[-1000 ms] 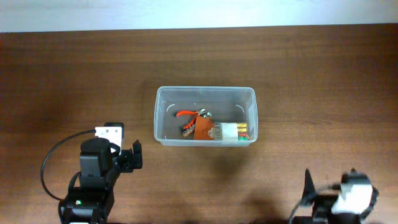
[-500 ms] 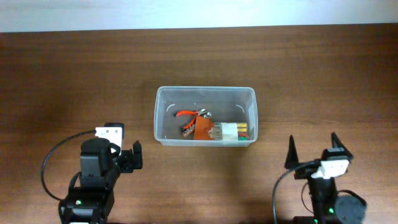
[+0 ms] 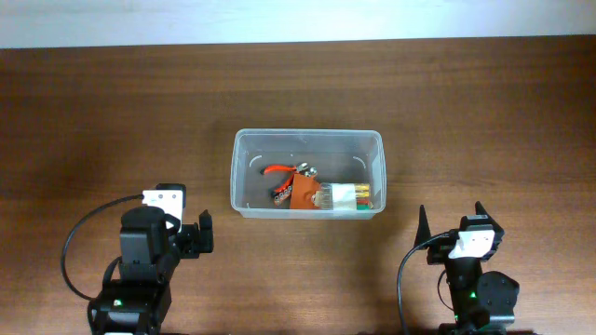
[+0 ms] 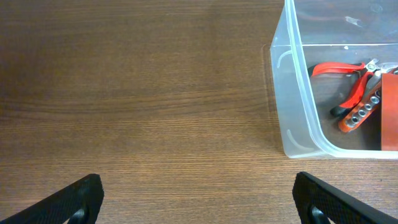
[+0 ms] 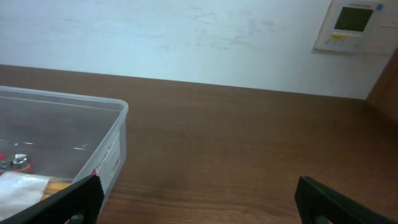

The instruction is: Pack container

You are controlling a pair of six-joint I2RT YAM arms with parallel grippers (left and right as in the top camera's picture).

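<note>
The left arm [image 3: 140, 261] and right arm [image 3: 473, 279] sit folded low (one each side), jaws spread wide.

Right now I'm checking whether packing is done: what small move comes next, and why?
Probably just hold the left hand and right hand back, open: the red-handled pliers and clear marker pack already lie inside the large clear plastic tub, and neither hand holds anything.
</note>
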